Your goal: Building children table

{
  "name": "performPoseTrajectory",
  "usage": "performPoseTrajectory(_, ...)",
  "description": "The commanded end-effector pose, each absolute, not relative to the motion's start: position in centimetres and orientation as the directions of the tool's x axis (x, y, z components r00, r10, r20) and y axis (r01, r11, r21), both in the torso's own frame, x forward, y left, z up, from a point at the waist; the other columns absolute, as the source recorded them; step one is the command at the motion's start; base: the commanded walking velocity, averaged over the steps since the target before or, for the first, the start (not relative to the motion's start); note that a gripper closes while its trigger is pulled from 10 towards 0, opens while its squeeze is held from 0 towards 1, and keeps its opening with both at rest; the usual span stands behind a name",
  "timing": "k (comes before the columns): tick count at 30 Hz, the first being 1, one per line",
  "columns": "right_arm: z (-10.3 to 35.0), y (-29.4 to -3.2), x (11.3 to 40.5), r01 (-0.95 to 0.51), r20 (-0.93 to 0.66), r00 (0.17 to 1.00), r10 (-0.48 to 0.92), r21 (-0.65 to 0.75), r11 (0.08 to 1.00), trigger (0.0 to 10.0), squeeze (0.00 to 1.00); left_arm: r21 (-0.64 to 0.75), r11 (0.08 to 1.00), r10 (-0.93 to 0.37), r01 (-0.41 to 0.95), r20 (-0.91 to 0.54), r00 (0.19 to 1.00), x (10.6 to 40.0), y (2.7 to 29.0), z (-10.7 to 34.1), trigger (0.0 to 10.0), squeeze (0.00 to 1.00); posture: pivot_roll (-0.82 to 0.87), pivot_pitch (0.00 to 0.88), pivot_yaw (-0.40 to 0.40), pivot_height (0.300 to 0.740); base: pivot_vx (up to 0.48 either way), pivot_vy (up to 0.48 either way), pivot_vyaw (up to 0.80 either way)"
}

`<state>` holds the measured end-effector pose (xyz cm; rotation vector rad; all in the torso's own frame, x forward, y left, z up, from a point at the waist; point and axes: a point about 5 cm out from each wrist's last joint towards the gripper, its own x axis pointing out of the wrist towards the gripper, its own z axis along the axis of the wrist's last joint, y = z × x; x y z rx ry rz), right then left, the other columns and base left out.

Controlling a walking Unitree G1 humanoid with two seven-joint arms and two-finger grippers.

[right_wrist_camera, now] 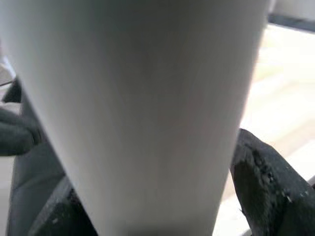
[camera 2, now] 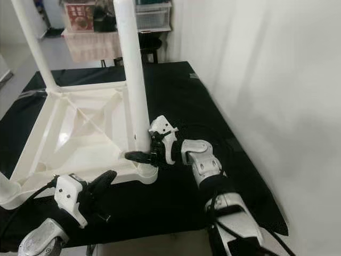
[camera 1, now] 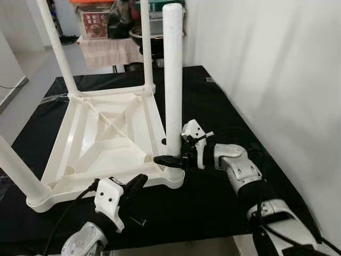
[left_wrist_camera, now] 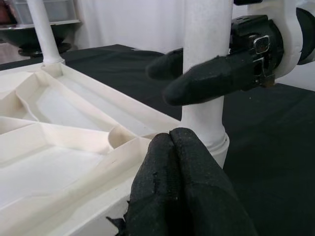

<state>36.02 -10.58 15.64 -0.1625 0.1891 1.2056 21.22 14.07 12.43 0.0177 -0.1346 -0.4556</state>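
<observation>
The right gripper (camera 1: 169,158) is clamping the table leg (camera 1: 172,80) at the tabletop's (camera 1: 101,138) 4 o'clock corner, left gripper (camera 1: 139,184) pinched empty; it's probably wanting a straight downward push.

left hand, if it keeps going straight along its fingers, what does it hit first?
Probably the base of the white table leg in its corner socket. The left hand, fingers shut, points over the tabletop edge at it; the right hand grips just above.

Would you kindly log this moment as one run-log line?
right gripper: shut on table leg near its corner socket | left gripper: shut, at tabletop front edge | tabletop upside down on black mat
</observation>
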Motion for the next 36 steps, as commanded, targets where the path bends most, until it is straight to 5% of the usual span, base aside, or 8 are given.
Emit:
performPoseTrajectory(1, 16.1, -10.6, 36.3, -0.937, -0.232, 0.346, 0.909, -0.035, 0.347, 10.0, 0.0, 0.052, 0.902, -0.431, 0.428, 0.12, 0.894, 21.1, 14.3, 12.3, 10.0, 0.0, 0.07, 0.0, -0.038, 0.74, 0.0, 0.0, 0.0)
performPoseTrajectory(3, 16.4, -10.7, 36.5, -0.948, -0.21, 0.311, 0.927, 0.0, 0.318, 1.5, 0.0, 0.052, 0.905, -0.425, 0.422, 0.121, 0.897, 21.0, 14.3, 12.3, 10.0, 0.0, 0.08, 0.0, -0.041, 0.74, 0.0, 0.0, 0.0)
performPoseTrajectory(6, 16.5, -10.7, 36.5, -0.951, -0.195, 0.298, 0.934, 0.021, 0.308, 0.0, 0.0, 0.052, 0.906, -0.423, 0.42, 0.121, 0.898, 20.9, 14.3, 12.3, 10.0, 0.0, 0.09, 0.0, -0.042, 0.74, 0.0, 0.0, 0.0)
performPoseTrajectory(22, 6.9, -11.4, 31.7, -0.454, -0.3, 0.835, 0.461, 0.096, 0.886, 0.0, 0.0, 0.044, 0.908, -0.42, 0.418, 0.102, 0.902, 20.5, 14.7, 12.0, 10.0, 0.0, 0.03, 0.0, -0.017, 0.74, 0.0, 0.0, 0.0)
performPoseTrajectory(33, 6.9, -6.7, 30.1, -0.48, -0.292, 0.832, 0.473, 0.051, 0.876, 0.0, 0.0, 0.053, 0.883, -0.469, 0.466, 0.094, 0.878, 21.2, 14.3, 12.0, 10.0, 0.0, 0.0, 0.0, 0.007, 0.74, 0.0, 0.0, 0.0)
performPoseTrajectory(34, 7.1, -6.6, 30.3, -0.494, -0.283, 0.827, 0.486, 0.048, 0.868, 10.0, 0.0, 0.053, 0.89, -0.457, 0.454, 0.099, 0.884, 21.3, 14.4, 12.0, 10.0, 0.0, 0.01, 0.0, -0.005, 0.74, 0.0, 0.0, 0.0)
performPoseTrajectory(35, 7.1, -6.6, 30.3, -0.494, -0.283, 0.827, 0.486, 0.048, 0.868, 10.0, 0.0, 0.053, 0.89, -0.457, 0.454, 0.099, 0.884, 21.3, 14.4, 12.0, 10.0, 0.0, 0.01, 0.0, -0.005, 0.74, 0.0, 0.0, 0.0)
performPoseTrajectory(36, 7.5, -6.4, 30.6, -0.532, -0.265, 0.807, 0.527, 0.06, 0.845, 10.0, 1.0, 0.05, 0.895, -0.447, 0.444, 0.104, 0.889, 21.3, 14.4, 12.0, 10.0, 0.0, 0.01, 0.0, -0.01, 0.74, 0.0, 0.0, 0.0)
